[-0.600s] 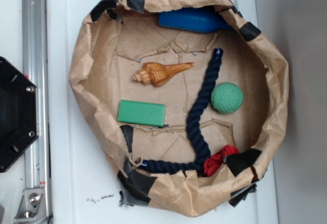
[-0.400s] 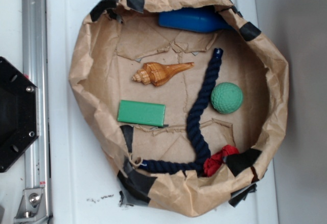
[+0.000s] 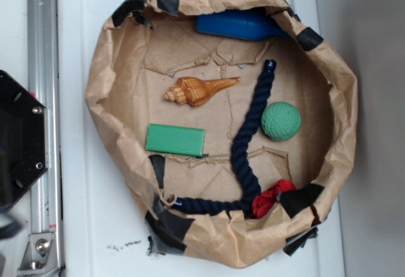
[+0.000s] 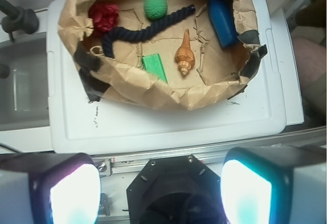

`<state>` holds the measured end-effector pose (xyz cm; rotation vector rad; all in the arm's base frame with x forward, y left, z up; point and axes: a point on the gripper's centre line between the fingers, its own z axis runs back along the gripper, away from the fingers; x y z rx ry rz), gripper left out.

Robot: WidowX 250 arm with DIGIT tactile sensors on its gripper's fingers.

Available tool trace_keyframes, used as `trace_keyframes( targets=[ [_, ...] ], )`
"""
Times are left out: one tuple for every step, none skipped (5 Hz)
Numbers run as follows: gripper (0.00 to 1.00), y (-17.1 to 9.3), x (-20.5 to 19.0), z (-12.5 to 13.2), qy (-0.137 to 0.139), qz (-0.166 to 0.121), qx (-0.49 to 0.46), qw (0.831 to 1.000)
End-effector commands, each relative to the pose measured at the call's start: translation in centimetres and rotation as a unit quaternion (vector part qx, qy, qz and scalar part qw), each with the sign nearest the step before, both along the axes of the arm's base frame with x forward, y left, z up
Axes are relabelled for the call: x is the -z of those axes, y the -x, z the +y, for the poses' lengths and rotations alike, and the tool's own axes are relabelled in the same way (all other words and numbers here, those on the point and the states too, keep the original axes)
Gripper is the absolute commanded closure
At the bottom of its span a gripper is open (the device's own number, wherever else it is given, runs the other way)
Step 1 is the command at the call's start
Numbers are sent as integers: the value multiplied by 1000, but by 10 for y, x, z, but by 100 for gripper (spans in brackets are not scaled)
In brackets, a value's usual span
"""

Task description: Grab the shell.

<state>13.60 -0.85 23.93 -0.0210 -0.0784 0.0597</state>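
Nothing inside the paper-lined basket (image 3: 101,100) is shifting between the earlier exterior views and this one; only the black robot base (image 3: 19,144) at the left edge is looking slightly different, with a dark blur creeping in at the lower left corner. You are seeing the task barely begun: the gripper (image 4: 161,183) is hanging well apart from the basket, out over the near edge of the white worktop (image 4: 153,127), and its jaws are standing wide, the two pale glowing pads framing the wrist view with nothing between them. The whole approach, descent and closing are remaining for you. The shell (image 3: 199,90) is lying flat on the brown paper, left of the navy rope (image 3: 247,144), just beyond the green block (image 3: 175,140) and apart from both. It is showing glossy orange-brown with tan stripes, its blunt whorled end pointing left and its long tip tapering right
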Motion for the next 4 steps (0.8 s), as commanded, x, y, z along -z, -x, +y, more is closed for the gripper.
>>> trace_keyframes(
  targets=[
    [0, -77, 36, 14, 16, -49, -70, 996],
    [0, -126, 89, -3, 28, -28, -110, 993],
    [0, -173, 142, -18, -5, 1, -128, 992],
    [0, -157, 191, 1, -6, -10, -127, 992]
  ],
)
